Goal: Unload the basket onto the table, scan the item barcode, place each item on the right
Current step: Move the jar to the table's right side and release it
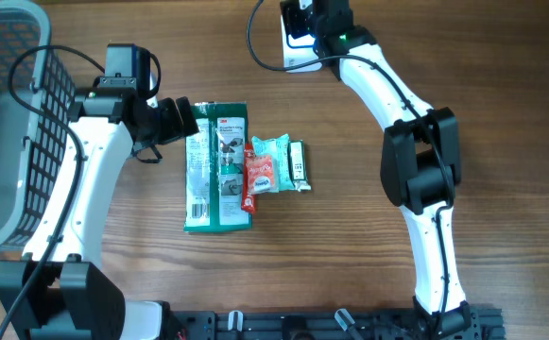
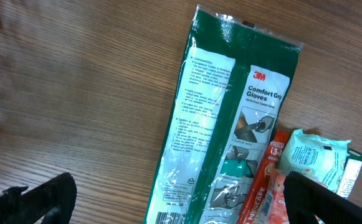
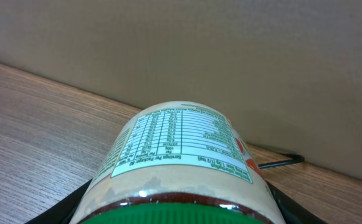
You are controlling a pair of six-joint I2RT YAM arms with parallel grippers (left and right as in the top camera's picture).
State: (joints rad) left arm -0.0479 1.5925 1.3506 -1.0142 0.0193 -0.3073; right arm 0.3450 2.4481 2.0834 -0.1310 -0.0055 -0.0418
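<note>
at the far edge of the table (image 1: 501, 94), the right arm reaches up to a white device (image 1: 293, 45) with a blue glow, possibly the scanner, though the overhead view shows too little of it to be sure. the right gripper (image 3: 177, 210) holds a jar (image 3: 181, 146) lying on its side between its fingers. the green lid is nearest the wrist camera and the nutrition label faces up. a plain wall stands close behind the jar. no barcode can be made out on the part of the label that shows. from overhead the jar itself is hidden under the wrist. a black cable (image 1: 253, 38) loops beside the white device.

over on the left side, the left gripper (image 1: 183, 120) hangs with its jaws spread wide and nothing between them, just at the top end of a green gloves pack (image 1: 215, 175). the pack lies flat on the wood with its printed face up. a red packet (image 1: 251, 181) lies against the pack's right edge. a teal and white pouch (image 1: 272, 161) overlaps the red packet, and a small bar (image 1: 298, 165) rests just beside the pouch. a grey basket (image 1: 38, 24) sits at the far left corner, well apart from the pile.
</note>
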